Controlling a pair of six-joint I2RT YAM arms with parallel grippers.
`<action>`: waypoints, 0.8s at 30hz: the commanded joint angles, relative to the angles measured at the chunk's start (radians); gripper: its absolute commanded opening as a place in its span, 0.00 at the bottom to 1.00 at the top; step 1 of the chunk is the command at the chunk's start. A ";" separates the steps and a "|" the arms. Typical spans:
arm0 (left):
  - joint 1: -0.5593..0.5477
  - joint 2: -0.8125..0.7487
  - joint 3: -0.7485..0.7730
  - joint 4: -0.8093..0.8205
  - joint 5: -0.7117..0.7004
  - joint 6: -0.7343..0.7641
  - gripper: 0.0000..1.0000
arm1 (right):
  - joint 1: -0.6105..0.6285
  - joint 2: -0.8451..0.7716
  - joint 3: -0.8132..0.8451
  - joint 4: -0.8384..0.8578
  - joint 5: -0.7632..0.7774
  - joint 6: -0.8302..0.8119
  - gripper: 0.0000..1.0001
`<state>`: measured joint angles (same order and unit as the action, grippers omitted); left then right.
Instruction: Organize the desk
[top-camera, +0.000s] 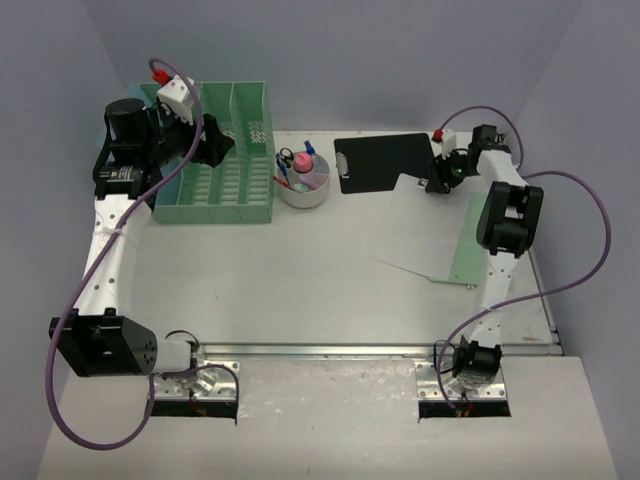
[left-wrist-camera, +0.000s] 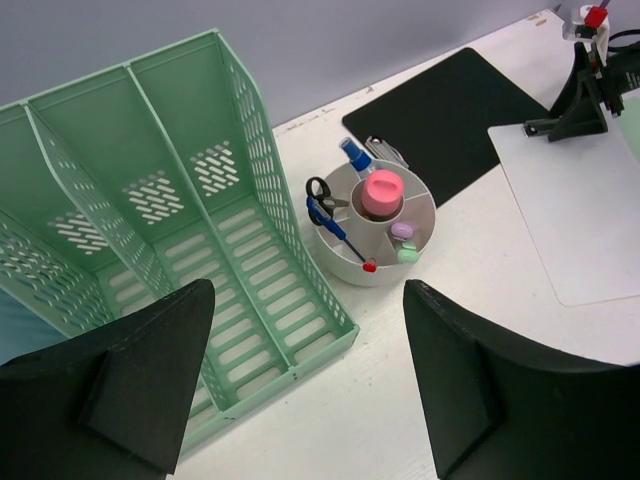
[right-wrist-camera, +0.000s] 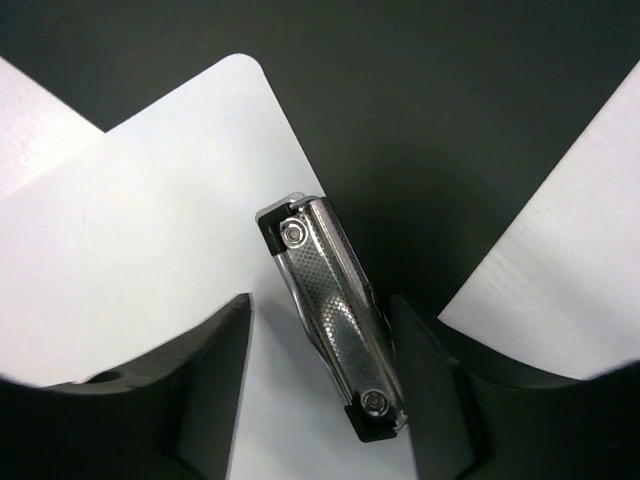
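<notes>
Left gripper (left-wrist-camera: 308, 295): fingers set wide apart, nothing between them, touching nothing. It hangs above the mint-green file rack (left-wrist-camera: 200, 200), and the rack's near corner shows in the gap between the fingers. A round desk caddy (left-wrist-camera: 370, 225) stands just beyond the right fingertip, holding black-handled scissors (left-wrist-camera: 322, 200) and a pink-capped item (left-wrist-camera: 382, 192).

Right gripper (right-wrist-camera: 320, 320): fingers partly apart and lowered onto a white sheet (right-wrist-camera: 150, 250), whose rounded corner overlaps a black clipboard (top-camera: 385, 160). A small metal piece with two screws (right-wrist-camera: 335, 310) lies between the fingers, close against the right one. A strip of white sheet shows between it and the left finger (right-wrist-camera: 200, 390), so it is not pinched from both sides.

Hard to make out:
- What the metal piece is.
- Whether the right finger (right-wrist-camera: 440, 400) actually touches the metal piece.
- The finger bases in the right wrist view, which are cut off at the bottom edge.
- The rest of the caddy's contents, which are too small to identify.

Pose: the left arm reaches to the far-left corner with its wrist nearly level. The right arm is stretched to the far right and folded at the elbow, with its gripper pointing down at the clipboard's right end.

The desk (top-camera: 300, 270) lies under both hands. Its bare middle is nearer the arm bases than either gripper. A green sheet (top-camera: 470, 255) pokes out from under the white sheet, on the base side of the right gripper.
</notes>
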<state>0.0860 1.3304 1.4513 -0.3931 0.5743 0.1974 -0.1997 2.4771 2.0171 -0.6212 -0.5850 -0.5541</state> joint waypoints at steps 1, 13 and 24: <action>-0.003 0.000 0.035 0.033 0.022 -0.016 0.74 | -0.018 -0.037 -0.008 -0.077 -0.033 -0.036 0.55; -0.002 0.007 0.034 0.037 0.022 -0.027 0.74 | -0.020 -0.079 -0.098 -0.092 -0.024 -0.283 0.49; -0.002 0.004 0.030 0.034 0.065 -0.076 0.83 | -0.001 -0.197 -0.166 -0.120 -0.061 -0.414 0.07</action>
<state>0.0860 1.3449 1.4513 -0.3920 0.5911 0.1566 -0.2138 2.3791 1.8595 -0.6998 -0.6243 -0.8978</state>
